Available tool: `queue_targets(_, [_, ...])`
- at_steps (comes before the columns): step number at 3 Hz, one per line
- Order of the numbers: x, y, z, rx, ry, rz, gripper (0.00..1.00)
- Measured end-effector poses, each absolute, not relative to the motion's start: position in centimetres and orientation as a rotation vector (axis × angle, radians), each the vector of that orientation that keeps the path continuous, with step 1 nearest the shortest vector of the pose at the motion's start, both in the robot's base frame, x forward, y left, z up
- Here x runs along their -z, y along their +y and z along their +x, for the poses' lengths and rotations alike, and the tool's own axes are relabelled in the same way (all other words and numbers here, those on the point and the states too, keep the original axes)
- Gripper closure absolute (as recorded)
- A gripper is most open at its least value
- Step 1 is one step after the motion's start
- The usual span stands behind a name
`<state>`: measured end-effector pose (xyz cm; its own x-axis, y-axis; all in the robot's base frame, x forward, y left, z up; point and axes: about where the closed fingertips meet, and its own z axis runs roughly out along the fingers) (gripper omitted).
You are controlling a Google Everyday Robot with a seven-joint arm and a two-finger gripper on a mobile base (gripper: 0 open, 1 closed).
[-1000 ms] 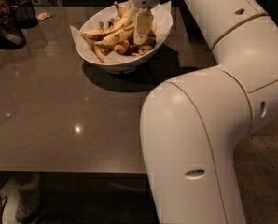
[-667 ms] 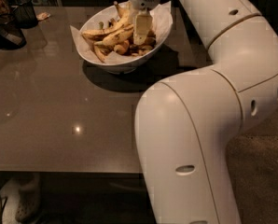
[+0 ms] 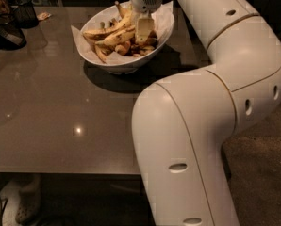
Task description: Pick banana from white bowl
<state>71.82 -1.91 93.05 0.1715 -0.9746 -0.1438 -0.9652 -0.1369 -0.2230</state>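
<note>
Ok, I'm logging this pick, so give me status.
Gripper low in bowl, right side. Banana peel lying in the pile, not lifted. Other peels packed against it.

You have one view to work from. It looks down at a steep slant from above the robot's own arm [image 3: 202, 126] and faces forward across the brown table [image 3: 46, 102]. The arm's elbow is very close to the lens. It fills the right half and the lower centre of the frame and hides that side of the table. The table's near edge runs across the lower left, with floor and a shoe [image 3: 27, 206] showing below it. The white bowl [image 3: 126, 66] sits farther off, in the upper centre. The gripper [image 3: 144, 31] is down inside the bowl's right part, close to the top edge of the frame. A black mesh basket [image 3: 25, 11] stands in the upper left corner.
</note>
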Motion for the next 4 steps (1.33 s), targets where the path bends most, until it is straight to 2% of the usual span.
queue_targets(1, [-93.0,-1.9,71.8,0.052,1.867,-2.187,0.84])
queue_targets(2, [-93.0,-1.9,71.8,0.052,1.866,-2.186,1.00])
queue_targets(4, [-95.7,-3.8,70.4,0.030,1.875,-1.974,1.00])
